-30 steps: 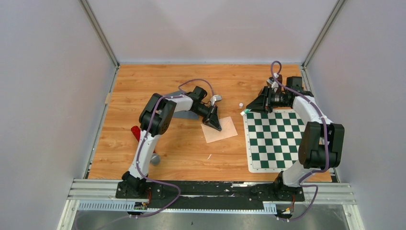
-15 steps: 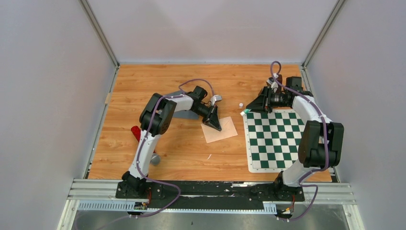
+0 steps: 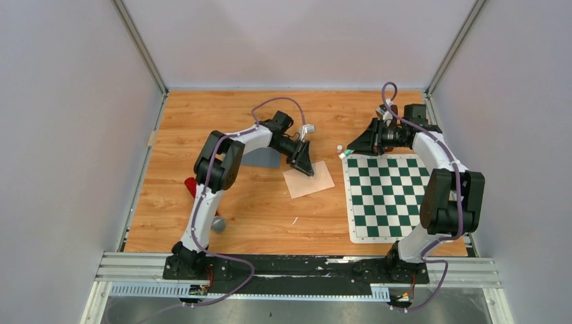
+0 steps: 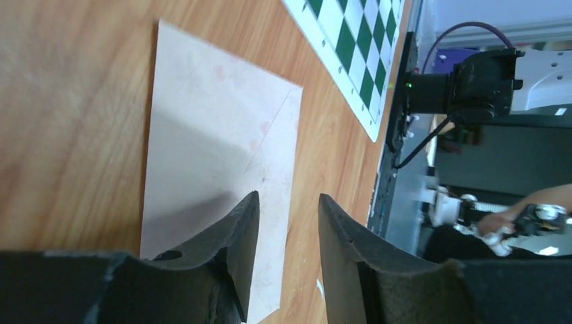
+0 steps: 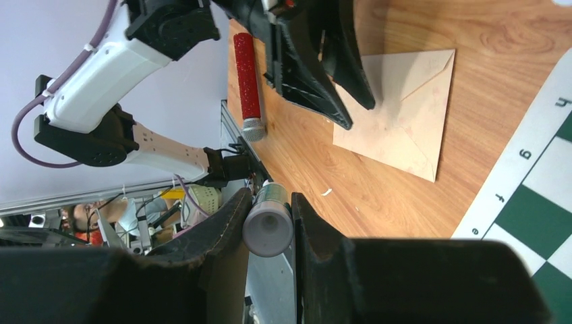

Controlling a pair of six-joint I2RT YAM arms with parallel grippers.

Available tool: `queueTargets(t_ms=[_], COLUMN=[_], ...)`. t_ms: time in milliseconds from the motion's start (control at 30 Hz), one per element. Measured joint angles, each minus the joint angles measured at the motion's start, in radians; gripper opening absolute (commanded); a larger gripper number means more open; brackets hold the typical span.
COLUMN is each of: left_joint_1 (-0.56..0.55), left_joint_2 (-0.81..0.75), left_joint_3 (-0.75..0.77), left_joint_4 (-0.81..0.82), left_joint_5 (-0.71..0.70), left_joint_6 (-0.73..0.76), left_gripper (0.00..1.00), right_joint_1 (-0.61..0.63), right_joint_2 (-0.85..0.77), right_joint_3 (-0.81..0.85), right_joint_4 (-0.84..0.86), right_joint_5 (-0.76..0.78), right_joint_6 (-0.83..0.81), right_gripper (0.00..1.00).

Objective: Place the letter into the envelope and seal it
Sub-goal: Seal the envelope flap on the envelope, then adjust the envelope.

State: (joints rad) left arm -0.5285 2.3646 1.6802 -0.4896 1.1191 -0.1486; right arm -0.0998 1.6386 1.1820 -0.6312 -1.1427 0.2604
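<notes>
I see my left gripper [image 4: 288,198] with fingers parted and empty, the envelope [image 4: 216,135] just beneath and ahead of their tips. My right gripper [image 5: 270,197] pinches a glue stick [image 5: 268,228], envelope well ahead.

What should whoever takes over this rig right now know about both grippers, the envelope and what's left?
Left gripper: open, empty, over the envelope.
Right gripper: shut on what looks like a glue stick, above the chessboard mat's far corner.
Envelope: flat on the table, folded closed; no loose letter visible, presumably inside.
Left: confirm the seal, press it shut if needed.
</notes>
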Motion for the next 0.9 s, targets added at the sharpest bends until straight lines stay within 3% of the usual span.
queueTargets(t_ms=[133,300,533,733,900], left_joint_1=[0.027,0.106,0.216,0.232,0.251], left_joint_2=[-0.069,-0.220,-0.344,-0.242,0.029], left_joint_3=[0.079,0.165,0.174,0.225,0.573], left_joint_4=[-0.071,-0.151,-0.207,-0.257,-0.401], left_joint_5=[-0.039,-0.202,-0.584,-0.768,-0.773], left_joint_6=[0.083,0.228,0.679,0.967,1.020], left_gripper=[0.52,0.58,0.64,0.66,0.66], right_joint_1=[0.000,0.000,0.000,0.000,0.000], right_joint_2=[0.010,0.016,0.016,0.016,-0.001], right_joint_3=[0.043,0.097,0.128,0.128,0.122], right_joint_4=[0.001,0.001,0.000,0.000,-0.002], right_joint_5=[0.000,0.012,0.016,0.027,0.044], right_joint_6=[-0.002,-0.012,-0.019,-0.023,-0.035], right_gripper=[0.00,0.00,0.00,0.00,0.00])
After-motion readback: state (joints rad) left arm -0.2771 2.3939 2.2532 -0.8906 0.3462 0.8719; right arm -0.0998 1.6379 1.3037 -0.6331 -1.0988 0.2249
